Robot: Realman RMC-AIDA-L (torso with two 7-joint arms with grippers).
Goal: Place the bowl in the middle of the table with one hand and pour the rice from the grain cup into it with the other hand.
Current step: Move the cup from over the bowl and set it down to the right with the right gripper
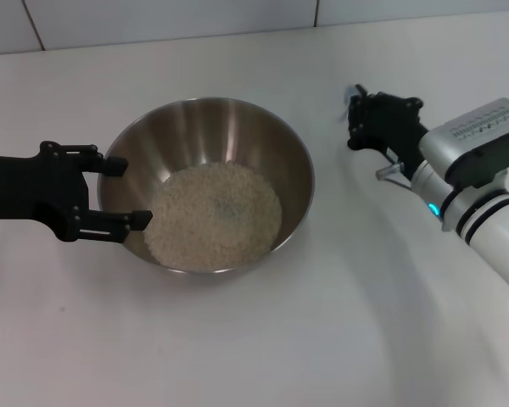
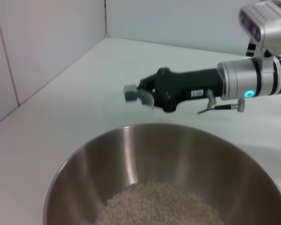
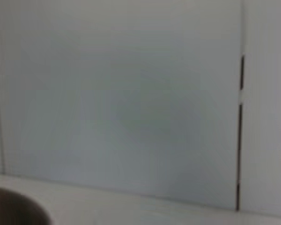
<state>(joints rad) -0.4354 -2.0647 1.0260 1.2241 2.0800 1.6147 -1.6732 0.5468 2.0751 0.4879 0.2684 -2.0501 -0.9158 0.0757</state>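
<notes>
Shiny round steel bowl (image 1: 208,182), grainy off-white rice (image 1: 213,215), open left claw (image 1: 127,192)

The steel bowl (image 1: 208,182) stands upright on the white desk (image 1: 263,339), its rim between the open jaws of the left gripper (image 1: 119,191). Beige rice (image 1: 213,216) fills its bottom. The clear cup (image 2: 139,95) sits in the right gripper (image 1: 356,114), apart from the bowl.

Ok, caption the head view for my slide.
Rice in the bowl, open left claw at its rim, right claw off to the side.
</notes>
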